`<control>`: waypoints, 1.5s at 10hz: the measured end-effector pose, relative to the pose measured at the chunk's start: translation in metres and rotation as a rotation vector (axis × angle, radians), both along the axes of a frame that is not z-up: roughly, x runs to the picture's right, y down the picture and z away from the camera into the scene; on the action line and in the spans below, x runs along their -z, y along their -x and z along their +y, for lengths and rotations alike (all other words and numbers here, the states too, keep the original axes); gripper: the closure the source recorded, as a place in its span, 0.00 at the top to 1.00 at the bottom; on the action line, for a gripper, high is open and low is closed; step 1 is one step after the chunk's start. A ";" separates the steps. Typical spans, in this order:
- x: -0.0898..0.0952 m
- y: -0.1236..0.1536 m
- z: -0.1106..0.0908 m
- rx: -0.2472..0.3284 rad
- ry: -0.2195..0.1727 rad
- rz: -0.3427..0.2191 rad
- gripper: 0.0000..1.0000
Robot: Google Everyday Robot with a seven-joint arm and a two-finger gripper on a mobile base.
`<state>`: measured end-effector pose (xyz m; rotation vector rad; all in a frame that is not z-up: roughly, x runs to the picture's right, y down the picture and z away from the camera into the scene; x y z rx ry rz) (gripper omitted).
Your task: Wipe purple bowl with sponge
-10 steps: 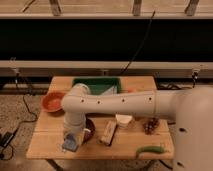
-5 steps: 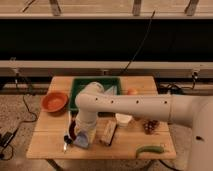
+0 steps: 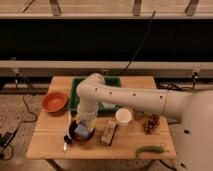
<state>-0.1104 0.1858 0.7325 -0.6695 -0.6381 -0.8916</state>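
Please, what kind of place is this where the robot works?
Probably a robot test lab, not a home kitchen: a plain wooden table, a cable hanging down the dark wall, and a long metal rail behind. The gripper holds the sponge in the purple bowl.

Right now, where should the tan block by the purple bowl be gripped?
Grip the tan block across its narrow middle, from above: it lies flat, oblong, long sides free. The end effector is at the purple bowl, shut on the sponge.
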 end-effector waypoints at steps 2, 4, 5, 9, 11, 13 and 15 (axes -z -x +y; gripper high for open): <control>0.002 0.027 -0.003 0.008 -0.011 -0.014 0.00; 0.013 0.049 0.004 0.032 -0.024 -0.047 0.00; 0.018 0.052 0.008 0.039 -0.027 -0.058 0.00; 0.049 0.053 0.041 0.085 -0.023 -0.121 0.00; 0.047 0.032 0.053 0.095 -0.010 -0.115 0.00; 0.034 0.013 0.050 0.085 -0.001 -0.086 0.00; 0.013 -0.003 0.034 0.064 0.003 -0.048 0.00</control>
